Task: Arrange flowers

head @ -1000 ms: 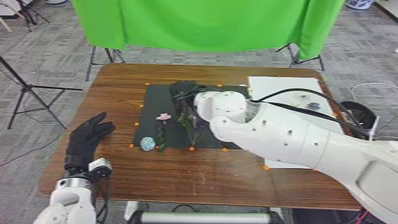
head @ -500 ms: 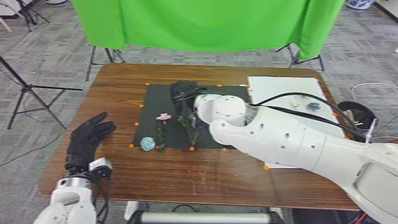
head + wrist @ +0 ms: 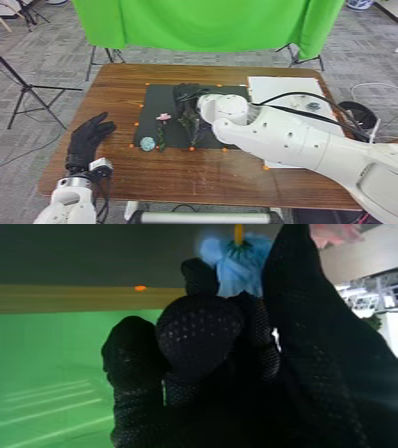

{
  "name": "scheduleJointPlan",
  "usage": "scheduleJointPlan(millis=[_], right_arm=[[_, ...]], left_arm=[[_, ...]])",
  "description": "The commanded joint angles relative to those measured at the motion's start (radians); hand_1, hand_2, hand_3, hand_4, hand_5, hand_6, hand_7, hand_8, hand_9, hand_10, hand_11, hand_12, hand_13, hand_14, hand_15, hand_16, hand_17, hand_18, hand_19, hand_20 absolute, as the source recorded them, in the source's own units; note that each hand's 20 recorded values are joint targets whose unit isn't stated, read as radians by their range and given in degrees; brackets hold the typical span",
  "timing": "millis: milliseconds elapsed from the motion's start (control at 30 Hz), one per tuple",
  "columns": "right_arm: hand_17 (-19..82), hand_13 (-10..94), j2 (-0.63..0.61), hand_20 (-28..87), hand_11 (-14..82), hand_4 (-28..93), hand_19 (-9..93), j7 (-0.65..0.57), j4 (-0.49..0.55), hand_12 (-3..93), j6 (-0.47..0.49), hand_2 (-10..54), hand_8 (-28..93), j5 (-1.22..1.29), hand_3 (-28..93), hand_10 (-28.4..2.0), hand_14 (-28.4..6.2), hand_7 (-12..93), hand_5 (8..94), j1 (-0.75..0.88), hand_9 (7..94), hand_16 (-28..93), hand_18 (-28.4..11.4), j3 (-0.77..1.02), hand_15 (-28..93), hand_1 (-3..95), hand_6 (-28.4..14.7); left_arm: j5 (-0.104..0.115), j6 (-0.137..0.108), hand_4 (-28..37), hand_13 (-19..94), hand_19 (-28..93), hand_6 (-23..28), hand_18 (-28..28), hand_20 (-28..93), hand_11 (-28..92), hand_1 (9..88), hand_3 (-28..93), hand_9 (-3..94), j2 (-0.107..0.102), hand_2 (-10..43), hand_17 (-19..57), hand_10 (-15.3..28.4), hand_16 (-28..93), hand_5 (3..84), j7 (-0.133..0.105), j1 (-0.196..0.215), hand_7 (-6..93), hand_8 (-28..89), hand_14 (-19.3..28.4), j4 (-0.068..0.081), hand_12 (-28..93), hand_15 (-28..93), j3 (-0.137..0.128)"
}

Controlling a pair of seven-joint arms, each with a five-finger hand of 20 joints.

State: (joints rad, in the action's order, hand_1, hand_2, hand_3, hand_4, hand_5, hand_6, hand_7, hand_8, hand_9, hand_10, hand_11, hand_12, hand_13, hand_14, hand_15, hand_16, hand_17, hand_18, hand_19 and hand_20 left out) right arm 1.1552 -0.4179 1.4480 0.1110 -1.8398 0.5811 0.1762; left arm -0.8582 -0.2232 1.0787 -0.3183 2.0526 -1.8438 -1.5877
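Over the far part of the black mat (image 3: pixel 153 102), my right hand (image 3: pixel 187 95) hangs with its palm down. In the right wrist view, the same hand (image 3: pixel 200 331) has curled fingers, and a blue flower (image 3: pixel 240 266) is pinched between them and the thumb. A pink flower (image 3: pixel 163 117) with a green stem lies on the mat, and a pale blue flower (image 3: pixel 147 144) rests near its front left corner. Green leaves (image 3: pixel 187 122) show beside my right forearm, which partly covers them. My left hand (image 3: pixel 90 132) is open over the table's left side.
A white board (image 3: pixel 271 86) lies on the right of the brown table (image 3: pixel 124 182), with a small bluish object (image 3: pixel 313 106) on it. Orange markers edge the mat. A green cloth (image 3: pixel 204 25) hangs beyond the table. Black cables loop over the right arm.
My right hand has shifted slightly to the right over the mat. The left arm has kept still, and the pink and pale blue flowers lie where they were.
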Motion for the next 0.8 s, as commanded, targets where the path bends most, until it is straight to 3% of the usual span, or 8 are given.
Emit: scheduleJointPlan(millis=[33,233,400,633,800], right_arm=[[60,87,-0.021,53,11.8,-20,93,-0.01,0.022,15.7,0.015,-9.5,-2,0.011,70,-12.4,-1.9,20,64.1,-0.026,65.4,28,-13.0,0.01,62,46.7,4.1],[60,87,-0.037,52,11.5,-19,93,-0.006,0.044,15.4,0.042,-9.5,-9,0.016,72,-12.3,-1.9,19,62.0,-0.041,64.4,27,-12.9,0.032,62,44.4,4.6],[60,87,-0.098,51,10.7,-19,93,0.0,0.124,15.3,0.043,-9.5,-11,0.037,73,-12.2,-2.0,18,60.0,-0.051,62.8,27,-13.0,0.114,61,43.2,4.4],[59,86,-0.338,50,9.2,-18,93,-0.031,0.318,14.8,-0.026,-9.5,-11,-0.071,71,-13.5,-2.8,17,58.7,0.019,61.9,27,-13.7,0.293,60,36.6,3.8],[57,85,-0.461,50,8.1,-16,93,-0.098,0.349,15.0,0.018,-9.5,-10,-0.053,69,-15.2,-4.2,13,55.8,0.121,60.6,28,-14.9,0.431,60,29.4,2.1]], left_arm=[[-0.005,0.017,-28.3,42,4,1.5,11.7,19,21,17.5,76,51.4,0.006,-4.1,10.5,13.5,-2,48.9,0.024,0.012,14.9,-8,16.8,0.009,13,24,0.009],[-0.006,0.021,-28.3,42,4,1.5,11.7,19,21,17.7,76,51.4,0.006,-4.3,10.5,13.4,-2,48.8,0.027,0.013,15.0,-8,16.9,0.008,13,24,0.009],[-0.007,0.021,-28.3,42,4,1.4,11.7,19,21,18.0,76,51.4,0.005,-4.1,10.5,13.4,-2,48.8,0.029,0.018,15.0,-8,16.9,0.005,13,24,0.009],[-0.008,0.024,-28.3,42,4,1.3,11.7,19,21,18.3,76,51.4,0.005,-4.1,10.5,13.4,-2,48.7,0.038,0.025,15.1,-8,16.9,0.004,13,24,0.003],[-0.007,0.016,-28.3,42,4,1.4,11.6,19,21,18.3,76,51.4,0.007,-4.1,10.5,13.4,-2,48.7,0.039,0.052,15.1,-8,16.8,-0.006,13,24,-0.012]])
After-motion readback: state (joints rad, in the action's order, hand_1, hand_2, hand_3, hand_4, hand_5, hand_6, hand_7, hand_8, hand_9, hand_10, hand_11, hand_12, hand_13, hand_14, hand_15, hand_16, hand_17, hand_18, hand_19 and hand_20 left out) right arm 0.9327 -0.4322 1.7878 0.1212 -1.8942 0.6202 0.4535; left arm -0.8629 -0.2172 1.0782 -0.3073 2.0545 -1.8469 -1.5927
